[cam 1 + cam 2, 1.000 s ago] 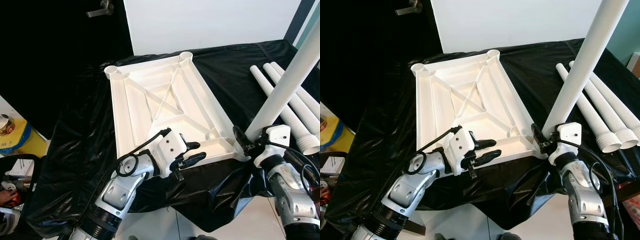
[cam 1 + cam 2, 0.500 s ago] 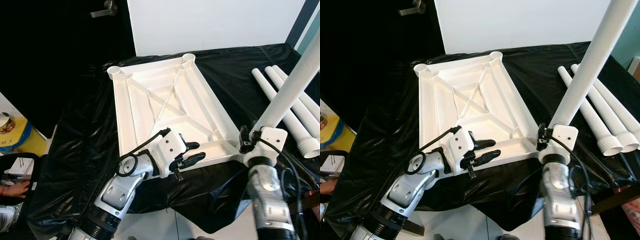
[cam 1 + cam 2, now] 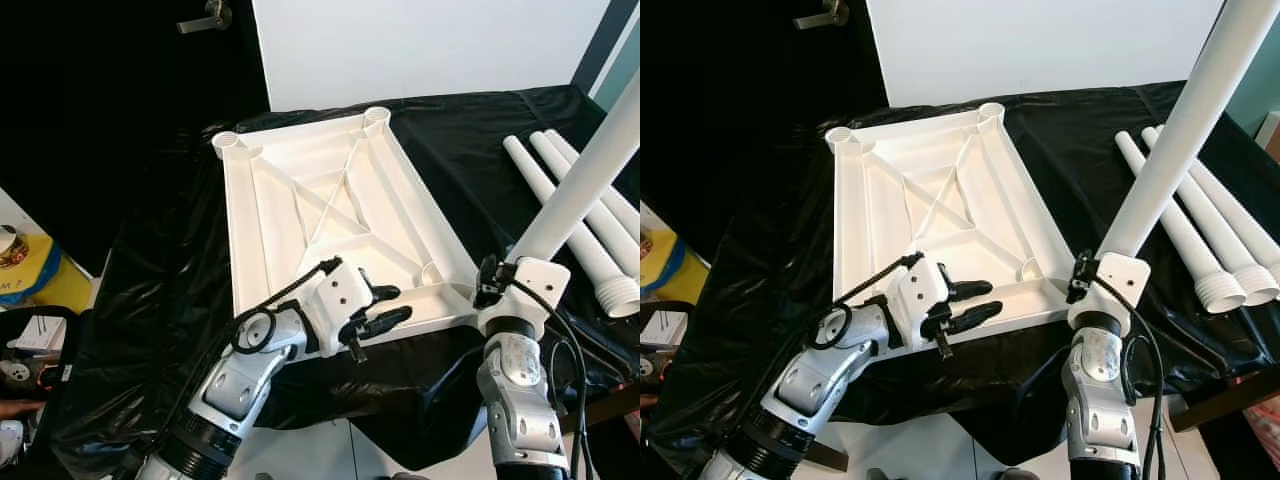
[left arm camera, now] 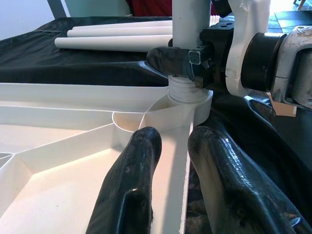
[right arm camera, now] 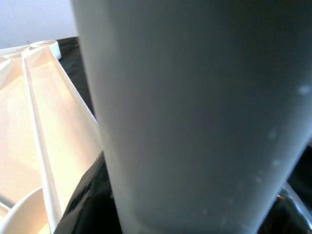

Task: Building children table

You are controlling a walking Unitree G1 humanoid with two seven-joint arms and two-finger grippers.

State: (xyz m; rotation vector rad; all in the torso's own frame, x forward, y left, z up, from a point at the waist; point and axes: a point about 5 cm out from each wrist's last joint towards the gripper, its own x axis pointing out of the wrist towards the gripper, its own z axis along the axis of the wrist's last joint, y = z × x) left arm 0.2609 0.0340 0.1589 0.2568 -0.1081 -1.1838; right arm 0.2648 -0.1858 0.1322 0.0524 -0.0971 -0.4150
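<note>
The white tabletop (image 3: 330, 230) lies upside down on the black-draped surface (image 3: 170, 280), its ribbed underside and round corner sockets facing up. My left gripper (image 3: 378, 308) rests at the near edge of the tabletop, its two black fingers (image 4: 131, 190) set narrowly apart with the white rim running between them; from the wrist view I cannot say for certain whether they pinch that rim or merely straddle it.

My right gripper (image 3: 487, 282) is clamped around the lower end of a white table leg (image 3: 585, 180), which rises steeply and tilts away toward my right. The threaded foot of that leg sits in the corner socket (image 4: 187, 105) at the near right corner of the tabletop, as the left wrist view shows, with the black fingers wrapped just above the socket's lip. In the right wrist view the leg stands close before the camera, the pale tabletop stretching off beside it.

Three more white legs (image 3: 575, 225) lie side by side on the surface to my right, well apart from the tabletop, their threaded ends pointing toward me. A door handle (image 3: 205, 17) shows on the dark wall beyond the surface.
</note>
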